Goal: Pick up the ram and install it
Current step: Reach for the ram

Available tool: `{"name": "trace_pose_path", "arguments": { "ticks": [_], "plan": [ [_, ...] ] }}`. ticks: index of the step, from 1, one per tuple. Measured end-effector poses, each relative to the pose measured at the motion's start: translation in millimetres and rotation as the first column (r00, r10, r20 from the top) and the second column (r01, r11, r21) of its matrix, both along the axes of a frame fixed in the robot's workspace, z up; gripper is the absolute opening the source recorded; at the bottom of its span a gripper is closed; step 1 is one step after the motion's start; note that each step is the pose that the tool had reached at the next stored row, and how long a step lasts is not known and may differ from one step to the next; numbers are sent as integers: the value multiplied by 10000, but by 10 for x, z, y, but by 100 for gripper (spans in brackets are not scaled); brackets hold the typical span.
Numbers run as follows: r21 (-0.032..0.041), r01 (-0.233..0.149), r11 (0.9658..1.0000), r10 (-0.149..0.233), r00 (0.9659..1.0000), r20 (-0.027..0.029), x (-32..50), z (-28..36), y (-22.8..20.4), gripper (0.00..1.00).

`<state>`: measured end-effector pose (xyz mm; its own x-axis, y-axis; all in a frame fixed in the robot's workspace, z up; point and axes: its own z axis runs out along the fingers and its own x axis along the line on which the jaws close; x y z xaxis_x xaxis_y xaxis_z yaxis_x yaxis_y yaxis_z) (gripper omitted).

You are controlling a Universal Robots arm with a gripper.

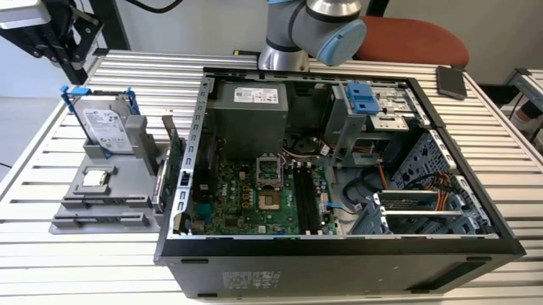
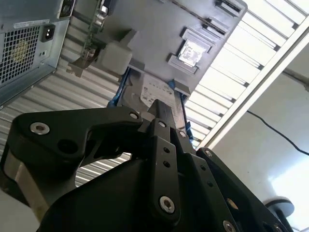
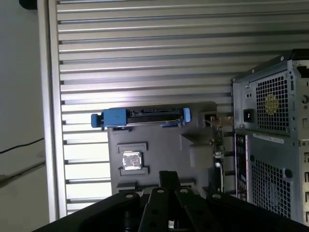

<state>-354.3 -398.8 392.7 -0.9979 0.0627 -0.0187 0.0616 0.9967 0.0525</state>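
The hand (image 3: 168, 178), its fingers closed, hangs above the gray parts holder (image 3: 159, 145) beside the computer case (image 1: 339, 254), toward the exterior view's left; the ram, not clearly discernible there, is probably light, stiff and fragile, best gripped by its long edges.

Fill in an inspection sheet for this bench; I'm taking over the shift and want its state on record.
Surface: slatted metal table carrying an open computer case and a grey holder.
Job's things: ram cannot be picked out for sure; motherboard lies exposed in the case.
Clutter: hard drive with blue rails upright in the holder; square chip flat on it; expansion card on edge beside the case.
Grippers: gripper hovers over the holder, outside the case.
Cables: orange and black wires inside the case; black cable beyond the table's edge.
Surroundings: red chair behind the table; dark flat device on the table.
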Motion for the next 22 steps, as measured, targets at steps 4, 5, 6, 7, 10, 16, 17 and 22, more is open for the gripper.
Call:
{"name": "trace_pose_path", "arguments": {
  "ticks": [4,5,6,7,10,16,17,22],
  "plan": [
    [1,-49,10000,49,10000,1,-97,-1,0,0],
    [0,-58,10000,58,10000,0,-112,-1,0,0],
    [1,-66,10000,66,10000,1,-122,-1,0,0],
    [1,-86,10000,86,10000,1,-124,0,0,0],
    [1,-332,9994,332,9994,1,-136,-1,0,0],
    [1,-693,9976,693,9976,0,-137,-1,0,0],
    [1,-767,9971,767,9971,1,-137,-1,0,0],
    [2,-863,9963,863,9963,2,-136,-3,-9,0]
  ]
}}
